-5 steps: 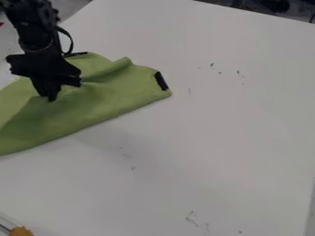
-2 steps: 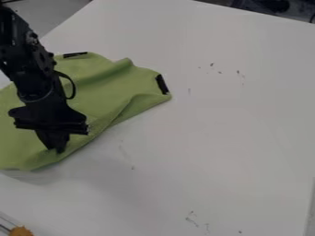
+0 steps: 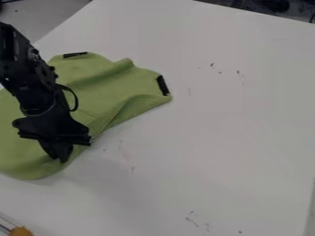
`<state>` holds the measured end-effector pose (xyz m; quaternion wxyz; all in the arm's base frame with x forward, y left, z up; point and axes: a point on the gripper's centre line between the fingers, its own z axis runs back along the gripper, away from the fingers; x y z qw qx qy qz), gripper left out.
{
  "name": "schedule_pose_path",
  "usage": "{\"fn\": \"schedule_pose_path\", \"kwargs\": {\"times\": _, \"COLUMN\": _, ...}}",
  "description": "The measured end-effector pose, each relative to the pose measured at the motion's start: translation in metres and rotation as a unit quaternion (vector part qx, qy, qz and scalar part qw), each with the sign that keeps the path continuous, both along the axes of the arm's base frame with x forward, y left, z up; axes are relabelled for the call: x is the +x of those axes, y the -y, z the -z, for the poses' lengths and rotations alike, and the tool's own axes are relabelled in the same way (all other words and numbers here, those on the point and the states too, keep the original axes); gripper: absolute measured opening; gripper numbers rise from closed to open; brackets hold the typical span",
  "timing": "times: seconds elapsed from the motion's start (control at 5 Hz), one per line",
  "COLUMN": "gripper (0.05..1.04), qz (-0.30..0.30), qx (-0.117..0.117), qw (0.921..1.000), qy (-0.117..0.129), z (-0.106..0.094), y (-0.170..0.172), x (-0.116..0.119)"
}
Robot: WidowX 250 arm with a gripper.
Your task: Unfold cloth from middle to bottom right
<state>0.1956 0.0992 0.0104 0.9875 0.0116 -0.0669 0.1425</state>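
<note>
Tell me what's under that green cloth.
The cloth lies on a white table, visible along its right and lower edges. The part directly beneath is covered, so anything hidden there can't be seen.

We see a white table (image 3: 234, 138) under the gripper (image 3: 62, 160), its surface reaching well past the tool toward the view's top and right. Small dark scuffs mark it, a few just right of the tool, others well apart, up to the right and down to the right. Directly on it we have a green cloth (image 3: 102, 92), rumpled, spreading up and left from the tool, its rounded lower edge close by. Two black strips sit along its border, one above the tool, one up to the right.
</note>
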Motion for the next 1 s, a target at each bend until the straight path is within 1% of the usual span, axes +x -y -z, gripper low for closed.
{"fn": "schedule_pose_path", "kwargs": {"times": 0.2, "gripper": 0.222, "qz": 0.009, "qx": 0.000, "qw": 0.9999, "qy": -0.011, "z": 0.003, "y": 0.010, "x": -0.008}}
{"fn": "schedule_pose_path", "kwargs": {"times": 0.4, "gripper": 0.482, "qz": 0.011, "qx": 0.012, "qw": 0.9994, "qy": -0.031, "z": -0.005, "y": 0.022, "x": -0.020}}
{"fn": "schedule_pose_path", "kwargs": {"times": 0.6, "gripper": 0.796, "qz": 0.022, "qx": 0.025, "qw": 0.9978, "qy": -0.058, "z": -0.015, "y": 0.028, "x": -0.032}}
{"fn": "schedule_pose_path", "kwargs": {"times": 0.8, "gripper": 1.005, "qz": 0.038, "qx": 0.032, "qw": 0.9953, "qy": -0.083, "z": -0.021, "y": 0.032, "x": -0.041}}
{"fn": "schedule_pose_path", "kwargs": {"times": 1.0, "gripper": 1.003, "qz": 0.022, "qx": 0.012, "qw": 0.9935, "qy": -0.110, "z": -0.025, "y": 0.039, "x": -0.052}}
